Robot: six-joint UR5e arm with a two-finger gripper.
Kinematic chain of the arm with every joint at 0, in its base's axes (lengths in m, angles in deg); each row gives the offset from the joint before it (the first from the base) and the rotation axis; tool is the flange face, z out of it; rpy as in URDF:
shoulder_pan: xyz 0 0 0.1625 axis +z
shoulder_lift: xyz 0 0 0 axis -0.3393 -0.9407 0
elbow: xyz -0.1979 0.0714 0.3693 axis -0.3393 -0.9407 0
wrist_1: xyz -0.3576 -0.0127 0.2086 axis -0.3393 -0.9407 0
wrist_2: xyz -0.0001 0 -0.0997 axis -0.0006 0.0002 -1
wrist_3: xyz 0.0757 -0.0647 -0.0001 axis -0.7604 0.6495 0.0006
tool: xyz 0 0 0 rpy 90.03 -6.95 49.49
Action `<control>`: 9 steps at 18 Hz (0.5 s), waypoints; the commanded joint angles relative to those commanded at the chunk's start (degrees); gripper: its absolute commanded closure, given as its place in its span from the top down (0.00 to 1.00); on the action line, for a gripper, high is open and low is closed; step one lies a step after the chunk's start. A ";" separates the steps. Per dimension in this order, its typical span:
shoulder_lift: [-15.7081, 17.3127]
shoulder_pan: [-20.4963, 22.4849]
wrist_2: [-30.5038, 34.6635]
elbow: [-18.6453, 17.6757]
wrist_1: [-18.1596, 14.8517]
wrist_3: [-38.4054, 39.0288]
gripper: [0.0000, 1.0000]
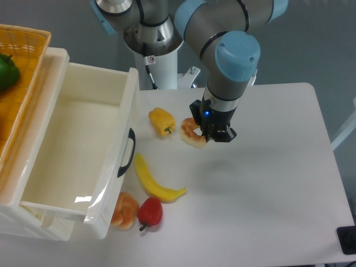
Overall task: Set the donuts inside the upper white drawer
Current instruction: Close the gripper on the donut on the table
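A pale tan ring-shaped donut [191, 133] hangs tilted near the middle of the table, its right side tucked between the fingers of my gripper [216, 135]. The gripper points down and is shut on that edge, and a faint shadow lies on the table below it. At the left, the upper white drawer [131, 97] stands pulled out, its black handle [128, 153] facing the table. Nothing lies inside it. The donut is to the right of the drawer's front, beyond the yellow pepper.
A yellow pepper [162, 121] lies between the drawer and the donut. A banana [156, 181], a red fruit [150, 212] and an orange bread-like piece [124, 210] sit by the drawer's front corner. An orange wicker basket [25, 50] holding a green pepper [6, 71] rests on top at far left.
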 joint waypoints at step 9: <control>-0.44 -0.53 0.00 1.22 0.09 2.63 0.00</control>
